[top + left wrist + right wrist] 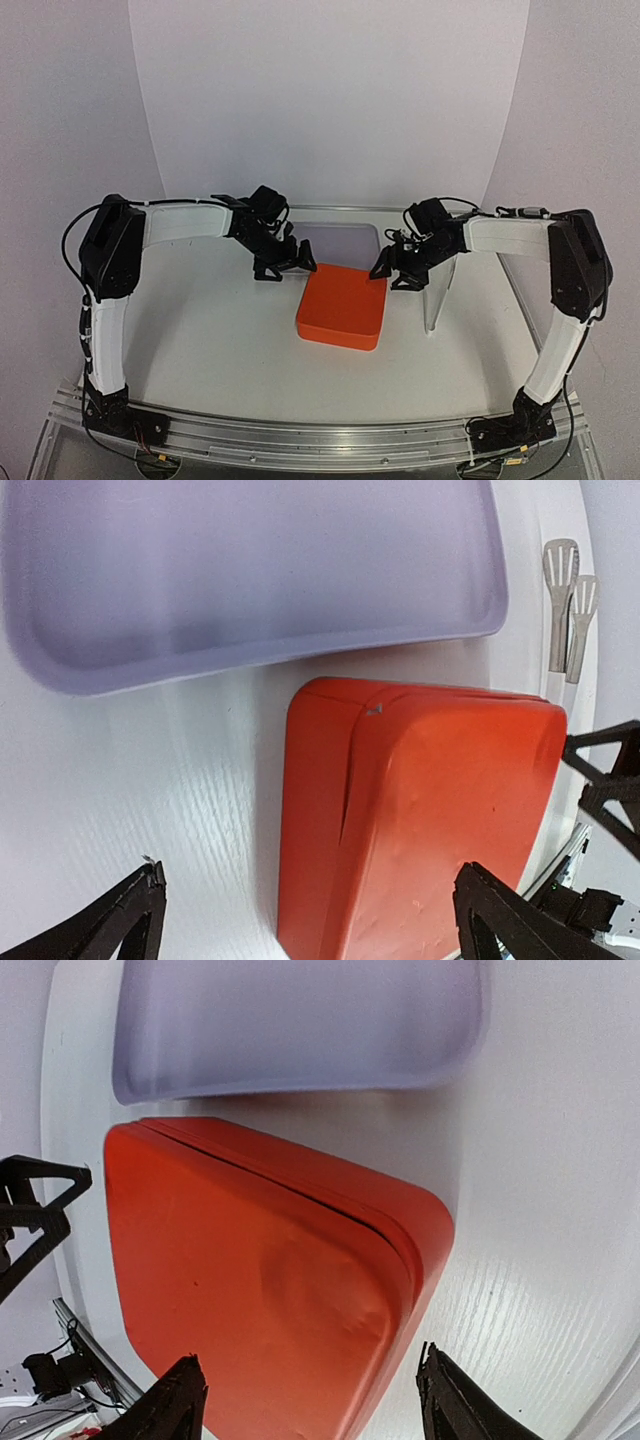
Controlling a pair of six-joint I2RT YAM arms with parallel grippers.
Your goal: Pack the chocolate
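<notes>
While jaws gape, orange box shut, tray edge just behind

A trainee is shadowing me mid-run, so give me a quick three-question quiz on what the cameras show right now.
1. True or false: the orange box has its lid on.
2. What lies on the table just behind the box? A) a pale lavender tray B) a green bowl C) a blue mug
3. Fill in: the left gripper and the right gripper, each near a far corner of the box, both have their jaws ____.

Key: 1 true; 2 A; 3 open.
</notes>
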